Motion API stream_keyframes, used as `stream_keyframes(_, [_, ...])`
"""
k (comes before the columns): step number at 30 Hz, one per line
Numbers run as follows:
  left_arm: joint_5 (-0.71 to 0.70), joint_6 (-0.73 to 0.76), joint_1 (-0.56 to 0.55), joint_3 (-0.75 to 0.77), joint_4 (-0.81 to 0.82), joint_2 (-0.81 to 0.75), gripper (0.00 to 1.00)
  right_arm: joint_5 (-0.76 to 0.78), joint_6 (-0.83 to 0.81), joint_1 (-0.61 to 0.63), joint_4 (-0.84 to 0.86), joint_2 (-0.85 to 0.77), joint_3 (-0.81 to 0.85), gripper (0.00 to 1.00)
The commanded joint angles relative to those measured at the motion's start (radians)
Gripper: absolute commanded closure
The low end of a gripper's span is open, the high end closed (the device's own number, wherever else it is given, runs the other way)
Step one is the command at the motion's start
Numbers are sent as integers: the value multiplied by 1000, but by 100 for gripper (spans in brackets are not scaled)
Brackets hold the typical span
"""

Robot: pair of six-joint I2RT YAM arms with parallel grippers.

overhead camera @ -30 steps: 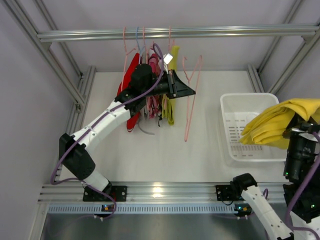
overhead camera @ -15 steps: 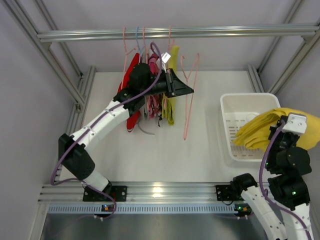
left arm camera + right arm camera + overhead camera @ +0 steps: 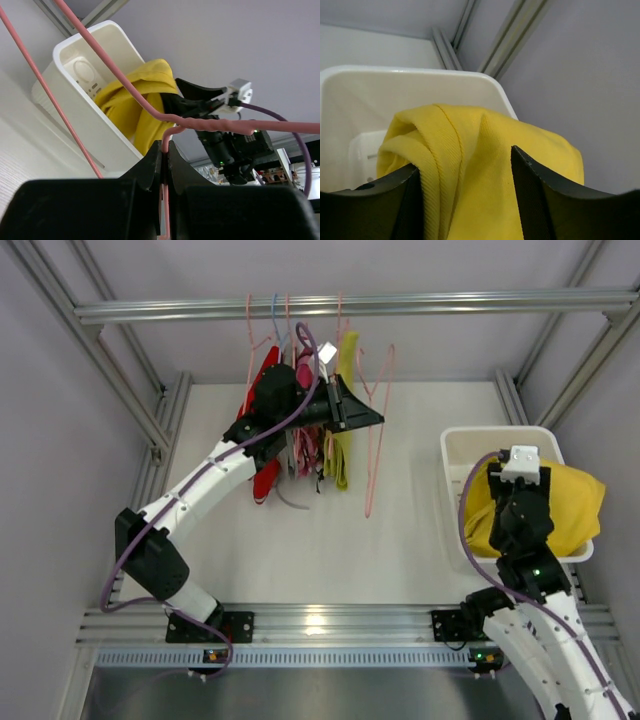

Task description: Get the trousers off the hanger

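While bunched, bright yellow trousers (image 3: 570,510) fill basket (image 3: 452,455)

Readable text: none in any view.
Labels, brands, numbers, signs: none legible on any surface.
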Motion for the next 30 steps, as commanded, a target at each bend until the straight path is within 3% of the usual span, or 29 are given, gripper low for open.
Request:
stream_keyframes(1, [25,1,4,21,39,-18,100,-52,3,-16,197,93,-4,43])
stream_keyframes(5, [29,32,4,32,13,-17,100,-83,63,-14,136,139,51,34])
stream_keyframes(10, [35,27,1,21,25,-11,100,-211,128,-14,-11,73,124,8])
stream_keyframes(13, [37,23,-5,22,36,-4,100,-303,145,-14,-56,10,145,1])
stream_keyframes(17, [32,33,-13,22,36,-3,100,-374,177,-14,-110,-13,206,2])
stream_keyframes(23, [17,64,-30,27,31,-1,100,-264,207,-14,-163,15,274,17])
stream_keyframes(25, [-6,88,-38,35,9,0,100,-302,250,-14,-226,42,320,19])
stream_keyframes(30, [-107,124,-102,77,-65,9,100,-820,428,-14,-214,30,380,30])
